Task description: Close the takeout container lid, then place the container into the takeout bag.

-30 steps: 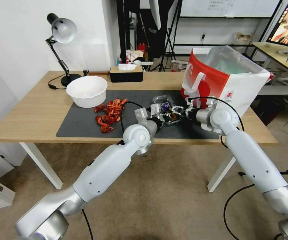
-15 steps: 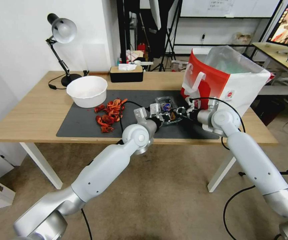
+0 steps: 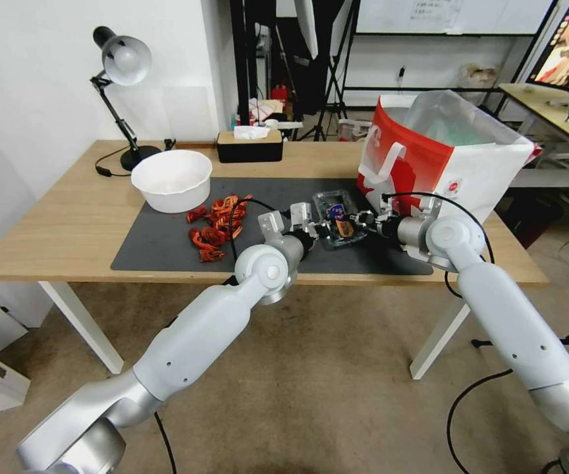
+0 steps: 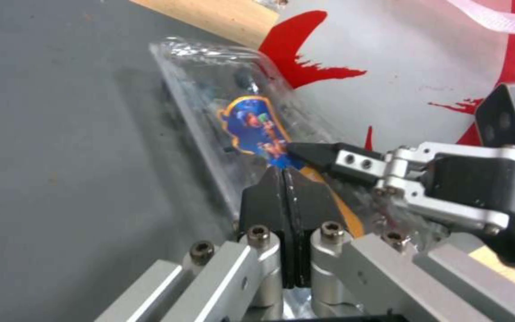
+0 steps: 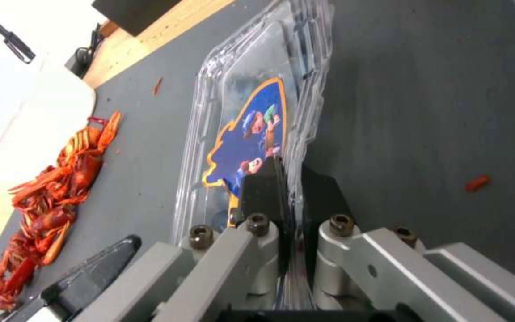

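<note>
1 small clear plastic takeout container (image 3: 338,217) of rounded-rectangle shape lies on 1 flat dark grey mat (image 3: 166,243), just beside 1 boxy red-and-white paper takeout bag (image 3: 442,161). Its glossy lid (image 5: 251,125), carrying 1 blue cartoon sticker, lies down over the base. 2 grippers meet at it: the left gripper (image 4: 284,179) is clenched, its black fingers pressed together at the container's rim, and the right gripper (image 5: 287,188) pinches the rim from the opposite side. 1 round white bowl (image 3: 171,179) and 1 heap of ridged red-orange crayfish shells (image 3: 215,227) sit well apart to the left.
</note>
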Robot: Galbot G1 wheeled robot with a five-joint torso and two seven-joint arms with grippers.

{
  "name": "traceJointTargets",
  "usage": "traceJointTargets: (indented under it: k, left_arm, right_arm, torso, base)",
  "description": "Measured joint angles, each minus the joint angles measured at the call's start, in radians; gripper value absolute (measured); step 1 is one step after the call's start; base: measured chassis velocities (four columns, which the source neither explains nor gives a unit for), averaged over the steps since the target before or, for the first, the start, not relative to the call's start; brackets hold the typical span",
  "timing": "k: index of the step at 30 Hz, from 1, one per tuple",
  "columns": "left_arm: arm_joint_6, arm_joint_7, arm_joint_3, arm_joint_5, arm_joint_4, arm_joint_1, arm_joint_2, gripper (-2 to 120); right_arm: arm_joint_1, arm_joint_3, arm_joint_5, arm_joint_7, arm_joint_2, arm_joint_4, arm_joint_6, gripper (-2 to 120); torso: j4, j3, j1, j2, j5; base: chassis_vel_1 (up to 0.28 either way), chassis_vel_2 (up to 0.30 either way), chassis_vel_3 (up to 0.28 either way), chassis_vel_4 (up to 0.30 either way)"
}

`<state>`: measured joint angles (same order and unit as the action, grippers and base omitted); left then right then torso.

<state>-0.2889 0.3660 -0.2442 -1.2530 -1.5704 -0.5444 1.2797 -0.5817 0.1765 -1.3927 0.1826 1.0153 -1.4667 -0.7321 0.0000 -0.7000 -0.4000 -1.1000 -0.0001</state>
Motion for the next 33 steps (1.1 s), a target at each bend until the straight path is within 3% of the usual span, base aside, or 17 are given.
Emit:
traceJointTargets:
  k: [7, 12, 18, 20, 22, 25, 31, 33]
  left_arm:
    - [0.003, -0.006, 0.028, 0.003, -0.047, -0.029, -0.047, 0]
    - [0.007, -0.011, 0.068, 0.015, -0.123, -0.087, -0.109, 0]
    - [0.022, -0.035, 0.112, 0.124, -0.226, -0.189, -0.185, 1]
    - [0.03, -0.049, 0.138, 0.182, -0.27, -0.242, -0.221, 11]
    - [0.036, -0.059, 0.154, 0.211, -0.292, -0.27, -0.24, 13]
    - [0.055, -0.087, 0.231, 0.279, -0.363, -0.374, -0.294, 31]
    - [0.094, -0.122, 0.325, 0.363, -0.419, -0.504, -0.341, 49]
    - [0.117, -0.122, 0.369, 0.403, -0.443, -0.586, -0.355, 61]
  right_arm:
    - [-0.011, 0.011, -0.01, 0.006, -0.003, -0.013, 0.0, 0]
    - [-0.01, 0.011, -0.021, 0.016, 0.001, -0.016, 0.0, 0]
    - [-0.005, 0.011, -0.036, 0.019, 0.008, -0.022, 0.0, 0]
    - [-0.004, 0.012, -0.041, 0.019, 0.01, -0.028, 0.0, 0]
    - [-0.003, 0.013, -0.044, 0.018, 0.012, -0.031, 0.0, 0]
    - [0.001, 0.014, -0.053, 0.017, 0.017, -0.052, 0.0, 0]
    - [0.012, 0.007, -0.057, 0.016, 0.024, -0.075, 0.0, 0]
    - [0.018, 0.003, -0.057, 0.015, 0.03, -0.09, 0.001, 0]
  torso:
    - [-0.0001, 0.0, 0.0, 0.0, 0.0]
    - [-0.0001, 0.0, 0.0, 0.0, 0.0]
    - [0.0001, 0.0, 0.0, 0.0, 0.0]
    - [0.0002, 0.0, 0.0, 0.0, -0.0001]
    - [0.0002, 0.0, 0.0, 0.0, -0.0001]
    - [0.0, 0.0, 0.0, 0.0, -0.0001]
    - [0.0001, 0.0, 0.0, 0.0, 0.0001]
    - [0.0, 0.0, 0.0, 0.0, 0.0]
  base:
    - [0.0, 0.0, 0.0, 0.0]
    - [0.0, 0.0, 0.0, 0.0]
    - [0.0, 0.0, 0.0, 0.0]
    - [0.0, 0.0, 0.0, 0.0]
    - [0.0, 0.0, 0.0, 0.0]
    - [0.0, 0.0, 0.0, 0.0]
    - [0.0, 0.0, 0.0, 0.0]
    - [0.0, 0.0, 0.0, 0.0]
